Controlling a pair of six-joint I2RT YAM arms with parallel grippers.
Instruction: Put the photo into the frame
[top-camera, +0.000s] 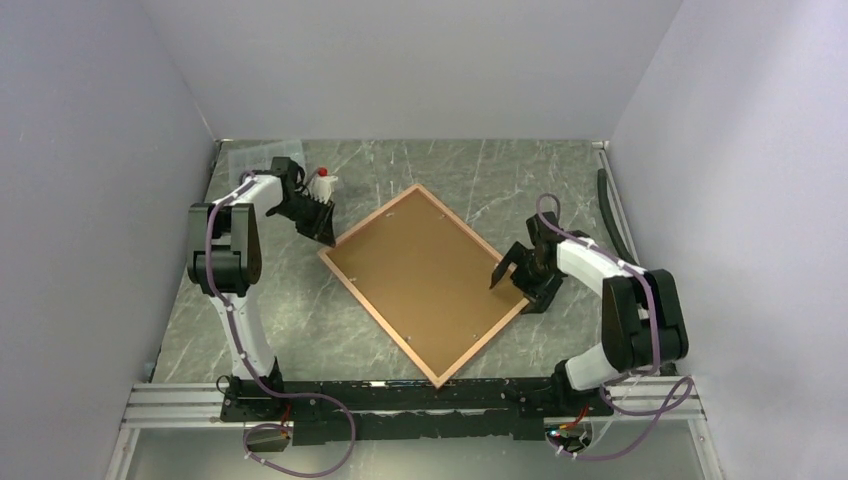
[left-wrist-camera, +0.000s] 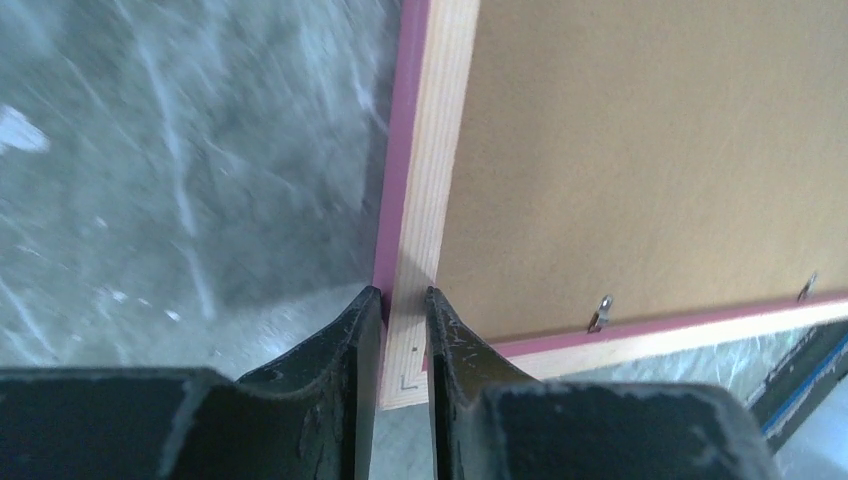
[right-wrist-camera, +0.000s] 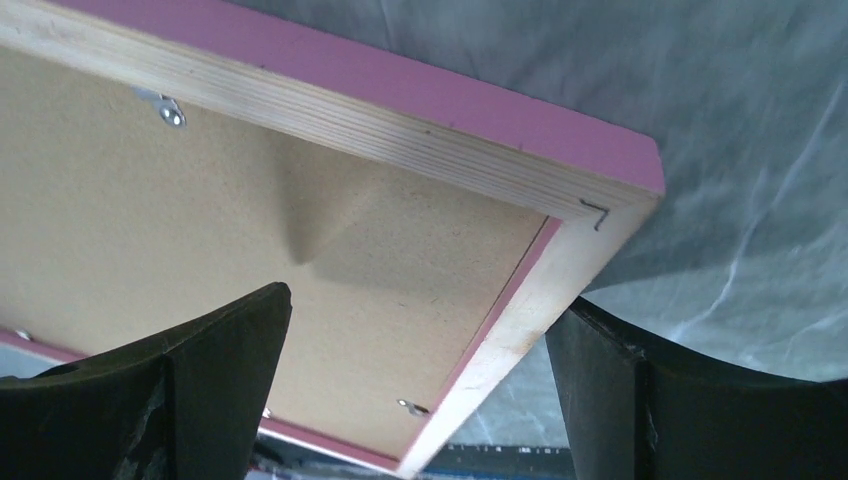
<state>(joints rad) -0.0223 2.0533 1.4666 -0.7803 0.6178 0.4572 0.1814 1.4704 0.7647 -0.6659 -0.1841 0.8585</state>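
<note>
Grey table (top-camera: 420, 160), frame (top-camera: 370, 221) face down, board (top-camera: 425, 275) fitted.
My left pincer (left-wrist-camera: 400, 300) nips its edge; my right pincer (right-wrist-camera: 420, 300) gapes, empty; next, I'd unclip the board.

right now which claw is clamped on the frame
The left claw: it pinches the frame by its wooden rail near a corner. The right claw stands wide open around the opposite corner.

Your frame (left-wrist-camera: 435, 150) lies face down on the surface (top-camera: 300, 330), cornerwise, the board (top-camera: 425, 275) set in its back. Your left claw (left-wrist-camera: 400, 298) pinches its left corner; your right claw (right-wrist-camera: 418, 305) hangs wide over its right corner.
</note>
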